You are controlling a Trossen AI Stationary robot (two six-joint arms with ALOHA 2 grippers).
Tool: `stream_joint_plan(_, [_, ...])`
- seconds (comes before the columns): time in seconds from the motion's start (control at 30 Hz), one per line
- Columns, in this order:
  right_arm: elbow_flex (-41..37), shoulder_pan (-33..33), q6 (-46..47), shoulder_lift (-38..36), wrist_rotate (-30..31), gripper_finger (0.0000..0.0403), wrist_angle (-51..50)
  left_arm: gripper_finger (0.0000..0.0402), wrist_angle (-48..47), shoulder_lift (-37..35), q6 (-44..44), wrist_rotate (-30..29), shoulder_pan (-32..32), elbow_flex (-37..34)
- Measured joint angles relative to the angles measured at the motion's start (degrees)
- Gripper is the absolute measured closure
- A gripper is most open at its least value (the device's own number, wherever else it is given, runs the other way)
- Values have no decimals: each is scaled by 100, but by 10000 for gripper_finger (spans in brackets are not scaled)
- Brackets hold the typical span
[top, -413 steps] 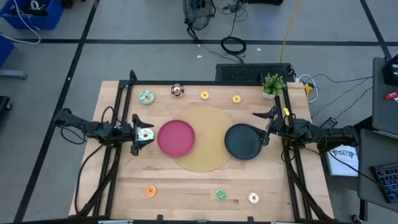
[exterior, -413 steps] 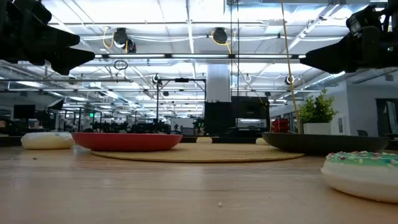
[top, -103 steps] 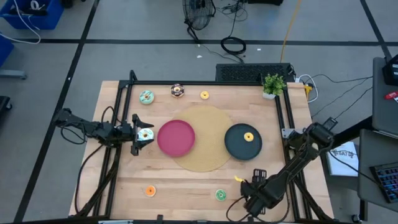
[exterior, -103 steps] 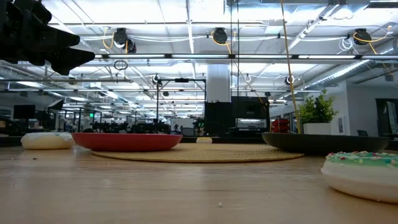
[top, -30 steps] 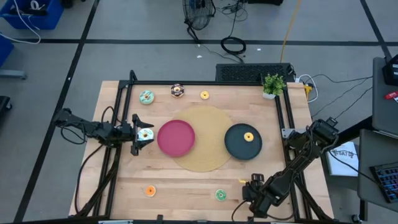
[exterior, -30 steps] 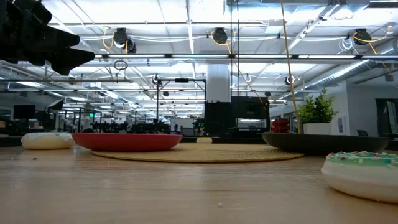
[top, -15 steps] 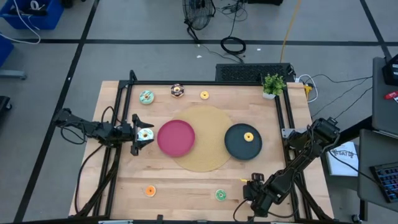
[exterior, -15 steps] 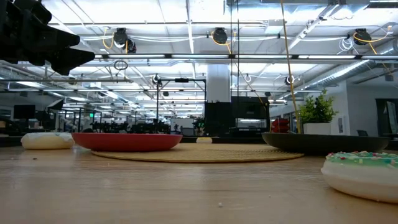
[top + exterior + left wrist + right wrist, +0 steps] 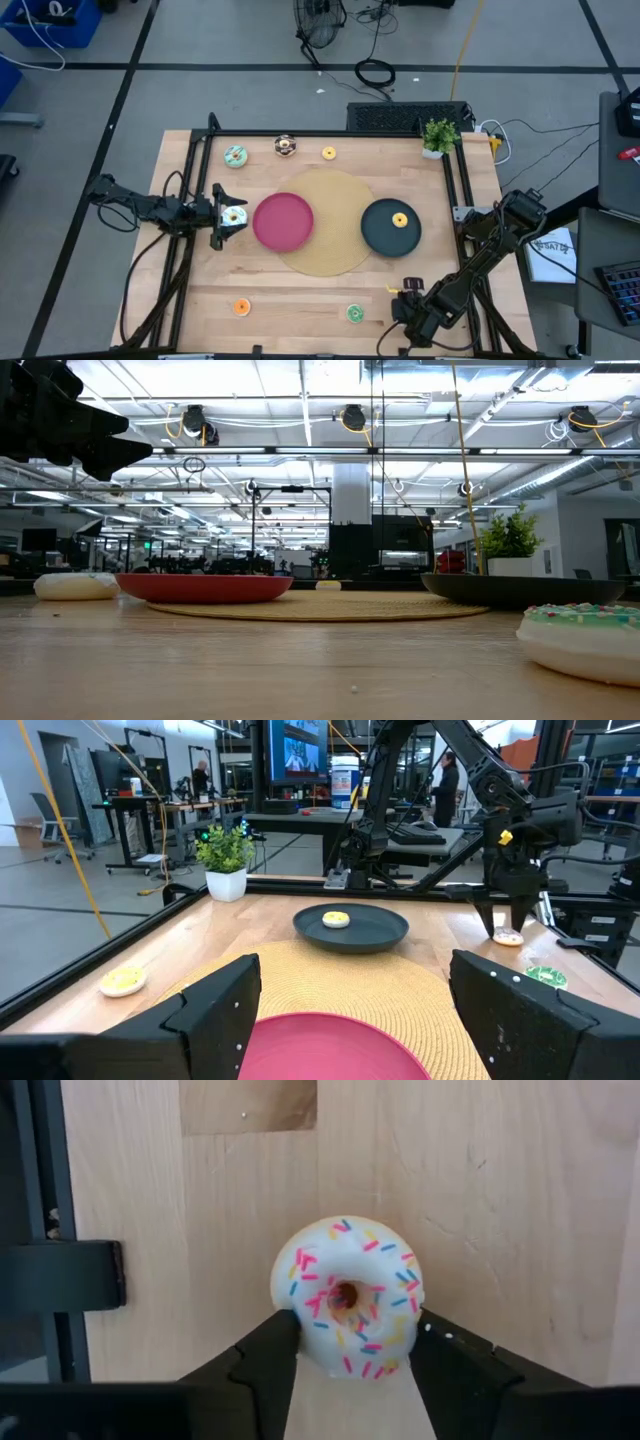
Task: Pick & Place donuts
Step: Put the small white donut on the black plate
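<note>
Left gripper (image 9: pixel 228 216) waits spread over a cream donut (image 9: pixel 235 215) at the table's left edge, beside the pink plate (image 9: pixel 283 221). Black plate (image 9: pixel 390 228) already carries a yellow donut (image 9: pixel 400 219). Right gripper (image 9: pixel 345 1355), at the near right corner, brackets the white sprinkled donut (image 9: pixel 347 1297) flat on the wood, fingers (image 9: pixel 268 1352) touching both flanks. Clear table lies between it and the black plate.

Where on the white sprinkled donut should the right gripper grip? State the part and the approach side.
Grip the white sprinkled donut across its outer rim, on two opposite sides, coming straight down from above. It lies flat on the table, so only the rim offers faces to pinch. The right gripper already straddles it that way, a finger close to each side.
</note>
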Motion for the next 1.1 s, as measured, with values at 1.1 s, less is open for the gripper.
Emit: stream_joint_plan(1.1, [-9, -1430, -2408, -2567, 1638, 269, -666, 82, -2, -1, 2, 0, 1, 1])
